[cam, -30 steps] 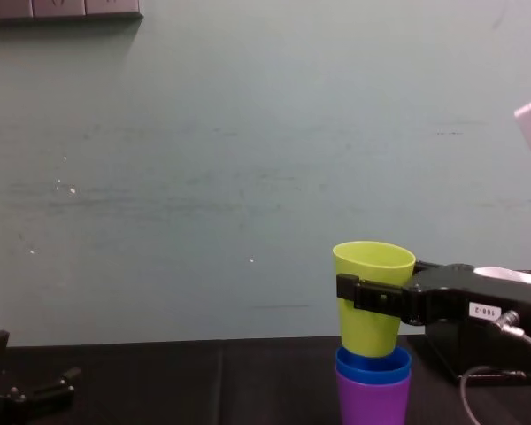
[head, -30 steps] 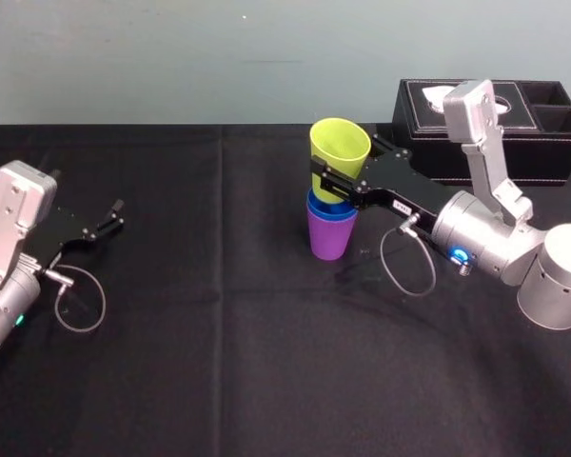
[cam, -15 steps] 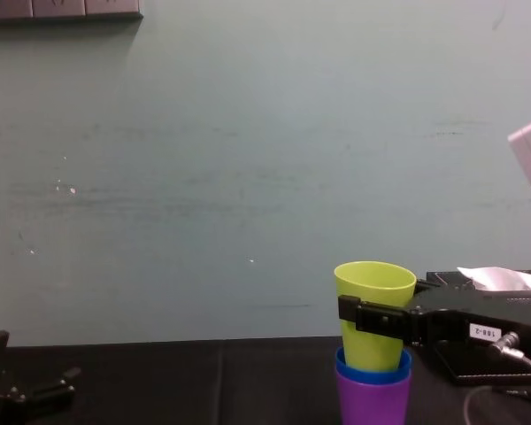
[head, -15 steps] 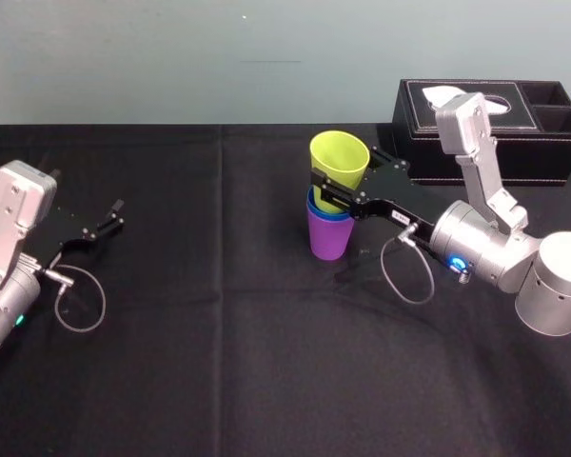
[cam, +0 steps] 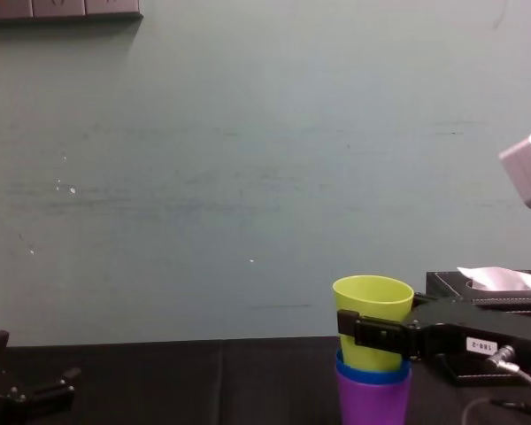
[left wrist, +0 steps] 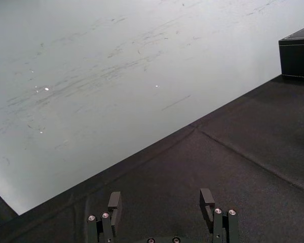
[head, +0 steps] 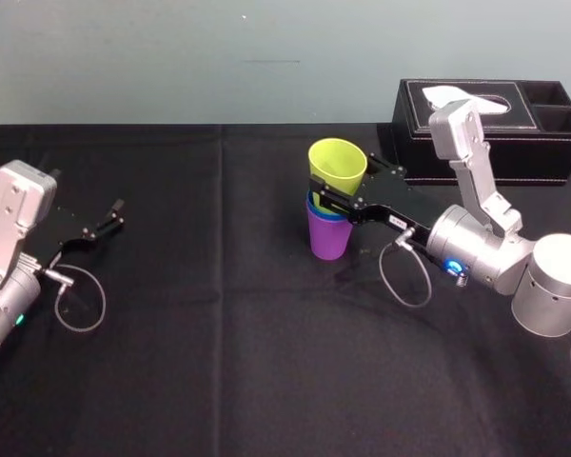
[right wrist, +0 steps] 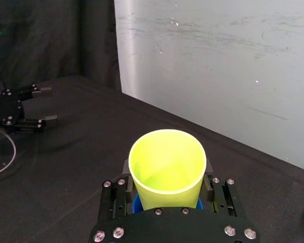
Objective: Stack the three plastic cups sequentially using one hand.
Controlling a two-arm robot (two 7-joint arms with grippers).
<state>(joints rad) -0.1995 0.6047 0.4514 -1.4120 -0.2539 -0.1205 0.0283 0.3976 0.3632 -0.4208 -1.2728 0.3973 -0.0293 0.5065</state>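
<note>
While the right gripper (head: 336,195) stands clenched on the yellow-green cup (head: 338,164), that cup sits nested in the blue cup (cam: 372,374), itself inside the purple cup (head: 330,237). The stack stands on the black tablecloth (head: 219,333), near the tissue box (head: 542,145), to its left. Left gripper (head: 110,216) idle, fingers apart, far left of the tissue box.

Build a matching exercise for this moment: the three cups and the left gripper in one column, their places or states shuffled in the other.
Column one
1. yellow-green cup
2. blue cup
3. purple cup
4. left gripper

Column two
A. bottom of the stack, standing on the black cloth
B. open, idle at the cloth's left side
C. top of the stack, gripped by the right gripper
D. middle of the stack, just its rim showing

Pairs: 1-C, 2-D, 3-A, 4-B
</note>
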